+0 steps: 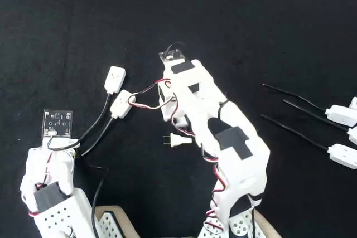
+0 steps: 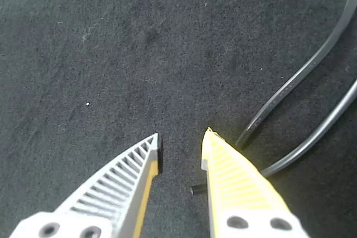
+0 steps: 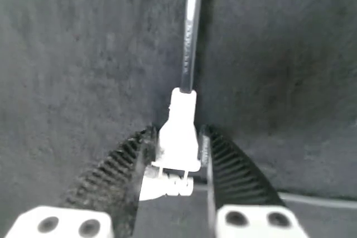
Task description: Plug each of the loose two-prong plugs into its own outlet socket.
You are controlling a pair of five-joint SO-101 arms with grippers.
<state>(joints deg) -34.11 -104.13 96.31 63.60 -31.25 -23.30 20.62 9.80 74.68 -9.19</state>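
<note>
Looking down from high, a loose plug (image 1: 178, 140) lies on the black cloth (image 1: 67, 37) just beside the right arm (image 1: 223, 132), with a socket (image 1: 115, 79) nearby. Left wrist view: the left gripper (image 2: 181, 137) is nearly shut above bare cloth. Right wrist view: the right gripper (image 3: 175, 132) clamps a white plug (image 3: 181, 121), its cord (image 3: 189, 37) trailing away.

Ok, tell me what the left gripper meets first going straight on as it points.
Likely bare black tablecloth: the left gripper, nearly shut, aims at cloth alone; the black cables pass beside its yellow finger.
</note>
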